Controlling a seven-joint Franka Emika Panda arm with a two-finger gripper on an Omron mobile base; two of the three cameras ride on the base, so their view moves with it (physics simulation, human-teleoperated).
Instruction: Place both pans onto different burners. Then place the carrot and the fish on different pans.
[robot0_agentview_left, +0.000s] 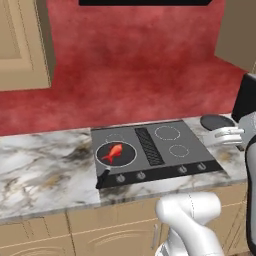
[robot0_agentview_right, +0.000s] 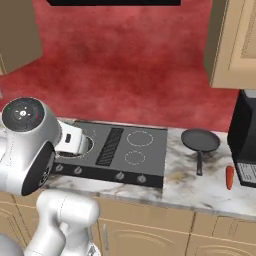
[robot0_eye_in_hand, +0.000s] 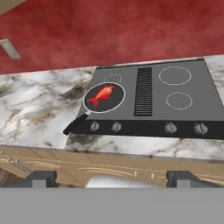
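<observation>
A kitchen: marble counter (robot0_agentview_left: 45, 170), built-in cooktop (robot0_agentview_left: 155, 147), wooden cabinets (robot0_agentview_left: 22, 45)

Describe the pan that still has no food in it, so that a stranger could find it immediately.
Start at the dark cooktop set into the marble counter and move right, off the glass. The empty pan lies there on the marble, its handle toward the counter's front edge. Unlike the other pan, it is on no burner and holds no fish.

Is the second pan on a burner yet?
No, the second pan sits on the marble counter right of the cooktop, with the carrot lying beside it.
</observation>
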